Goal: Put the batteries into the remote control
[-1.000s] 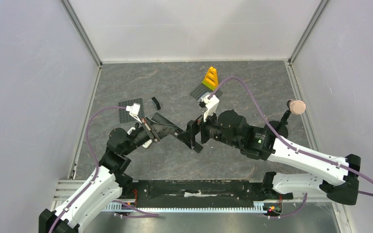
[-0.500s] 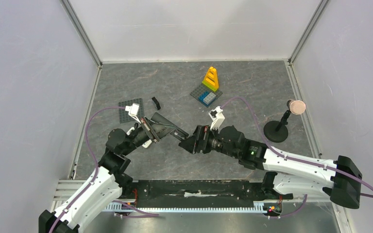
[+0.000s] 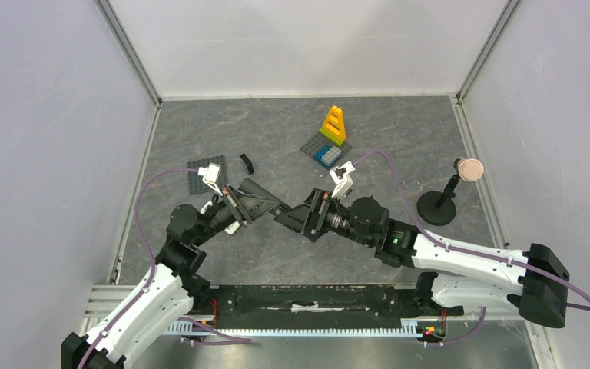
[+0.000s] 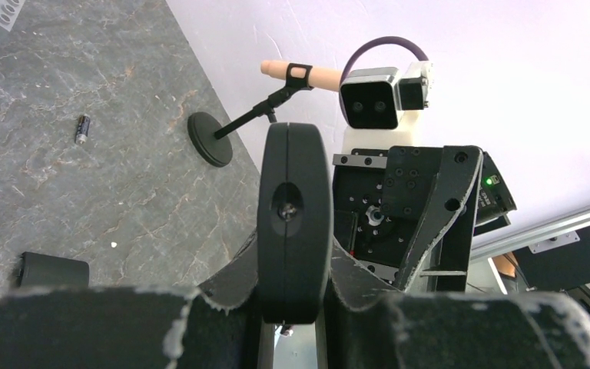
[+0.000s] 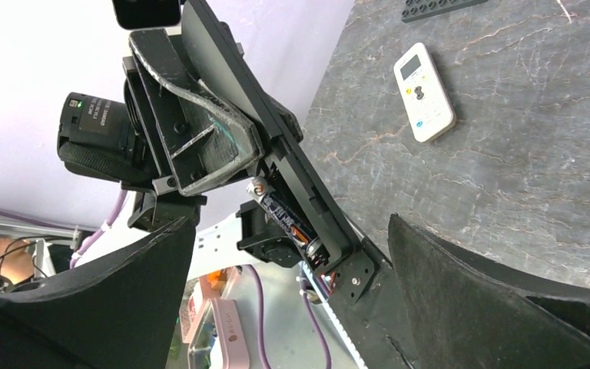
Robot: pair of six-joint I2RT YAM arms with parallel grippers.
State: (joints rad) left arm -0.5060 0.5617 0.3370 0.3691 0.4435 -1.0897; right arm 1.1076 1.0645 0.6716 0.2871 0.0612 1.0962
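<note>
Grey marbled tabletop (image 3: 276, 131), plain pale-lilac walls (image 3: 46, 154) on 3 sides, metal corner posts (image 3: 127, 50), even light.

The black remote control (image 5: 315, 200) is clamped in the left pincer (image 3: 242, 201) and held tilted above the desk (image 4: 123, 192). Its recessed slot is open, with one battery (image 5: 283, 217) seated lengthwise inside. A loose battery (image 4: 82, 128) lies flat on the desk, well apart.

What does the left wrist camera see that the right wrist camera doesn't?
Only the left wrist camera shows a loose battery on the table and a microphone stand. Only the right wrist camera shows a white remote lying flat and a second battery in the slot of the black remote. Both show the left gripper holding that black remote.
</note>
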